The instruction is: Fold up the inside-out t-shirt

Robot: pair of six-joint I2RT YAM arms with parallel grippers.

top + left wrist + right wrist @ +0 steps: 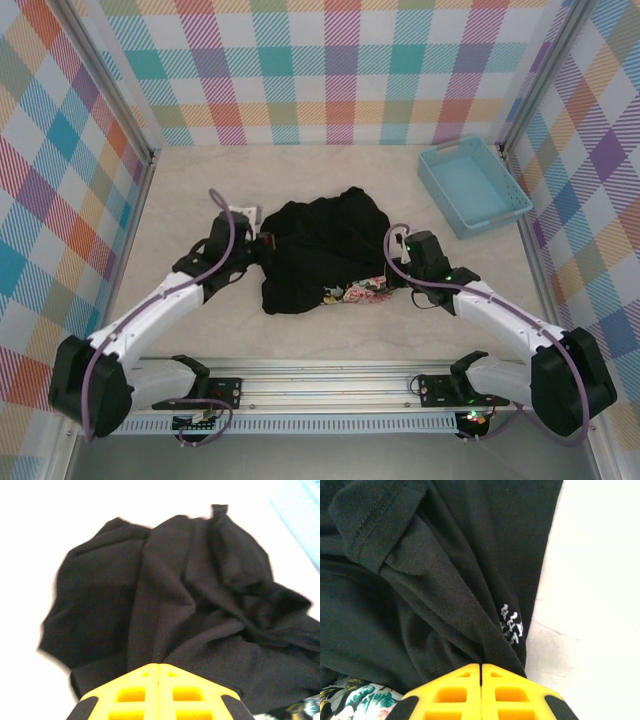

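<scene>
Lying crumpled between them, the t-shirt (320,250) is clamped by left pincer (158,666) and right pincer (480,665).

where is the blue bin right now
In the top view the blue bin sits at the far right of the table, clear of the black t-shirt that lies crumpled in the middle.

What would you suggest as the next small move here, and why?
Probably lift both grippers slightly and draw them apart: the left gripper and right gripper each look shut on the t-shirt, which lies crumpled on the table and needs spreading before folding.
</scene>
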